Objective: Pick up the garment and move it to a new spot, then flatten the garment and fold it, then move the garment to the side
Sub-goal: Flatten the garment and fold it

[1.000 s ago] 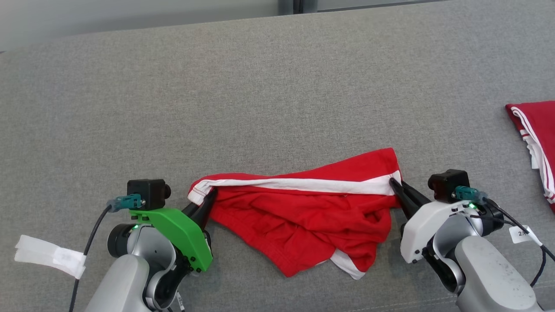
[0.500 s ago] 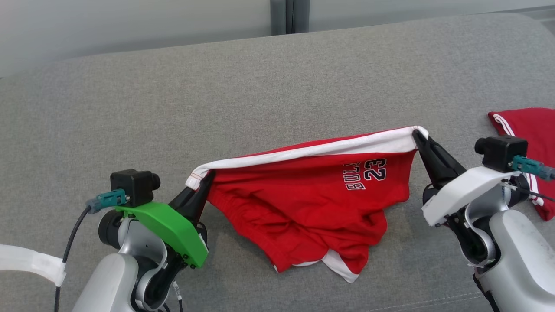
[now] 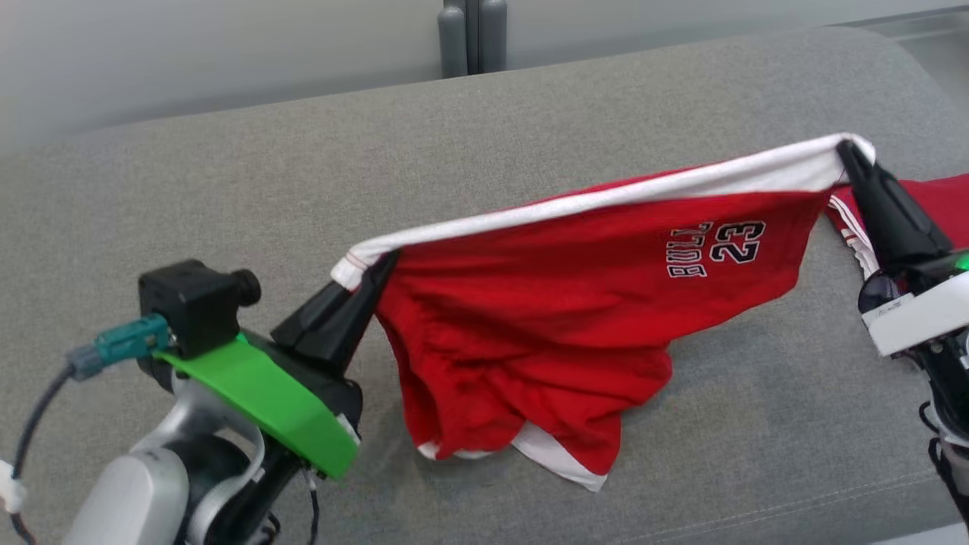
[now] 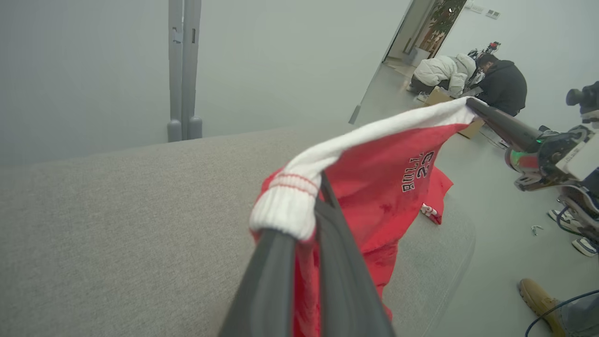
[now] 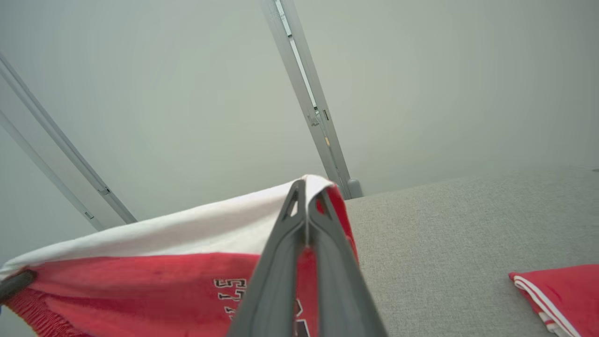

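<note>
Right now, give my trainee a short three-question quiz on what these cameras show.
1. True or false: the left tool and the right tool are both shut on the white band of the garment.
2. Which number is printed on the garment? A 23, B 45, C 7.
3. Fill in: a second red garment lies on the grey cushion beside the ___ tool.
Key: 1 true; 2 A; 3 right.

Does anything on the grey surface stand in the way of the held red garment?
Only a second red garment lying beside the right gripper. Elsewhere on the grey surface nothing visible blocks the held garment.
</note>
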